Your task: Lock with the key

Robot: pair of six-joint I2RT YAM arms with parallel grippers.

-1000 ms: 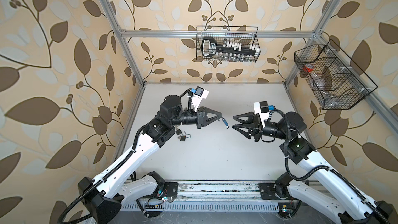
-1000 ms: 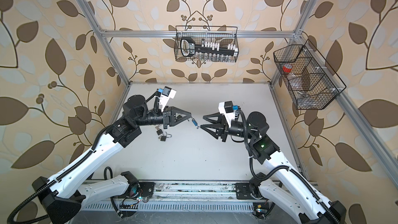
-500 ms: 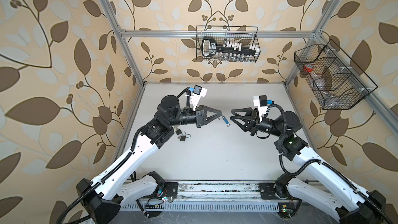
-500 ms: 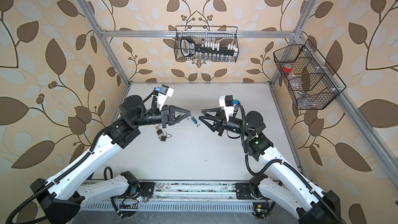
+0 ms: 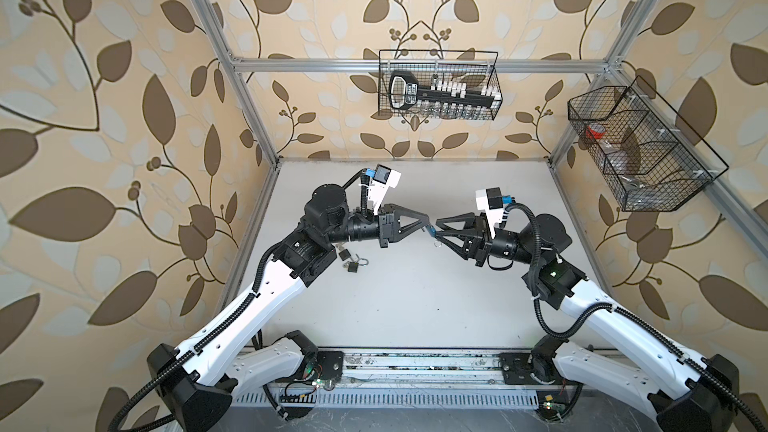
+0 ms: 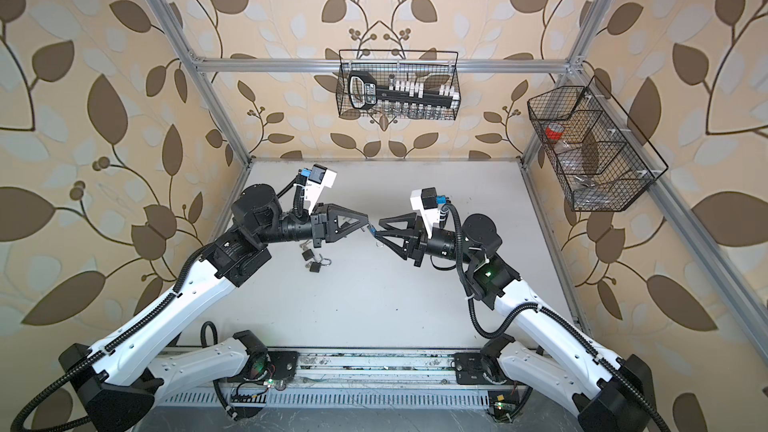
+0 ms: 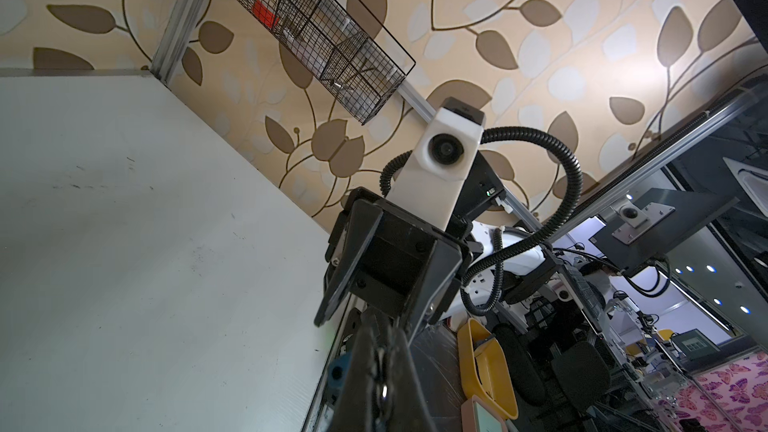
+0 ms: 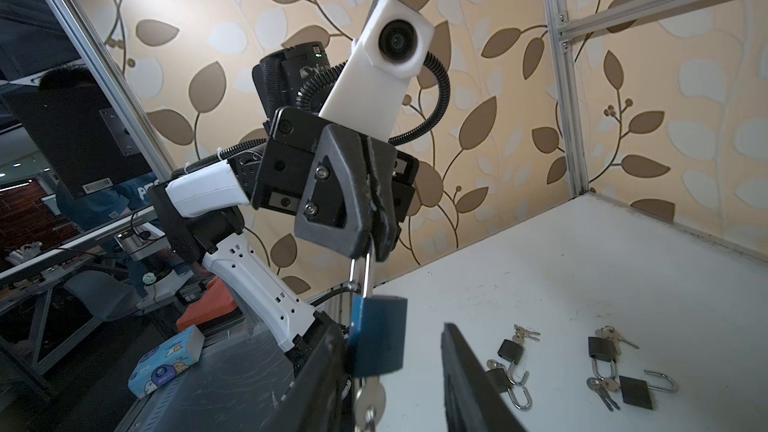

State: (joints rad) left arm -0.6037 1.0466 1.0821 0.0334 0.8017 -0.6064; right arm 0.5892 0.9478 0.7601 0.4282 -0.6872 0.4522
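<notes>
Spare padlocks (image 5: 353,265): on the table (image 5: 415,309), well left of the work, so leave them.
Left gripper (image 5: 428,226): pinched tight on the shackle (image 8: 360,272); the blue padlock (image 8: 376,334) hangs in mid-air below it.
Right gripper (image 5: 437,231): half-spread, straddling the padlock body, not clamped.
Advice: close squarely on the body, clear of the dangling key (image 8: 370,403).

Robot lab cell: aluminium frame (image 5: 311,64), wallpapered panels (image 5: 104,118), white tabletop (image 5: 415,297), cluttered benches (image 8: 50,268) beyond.
</notes>
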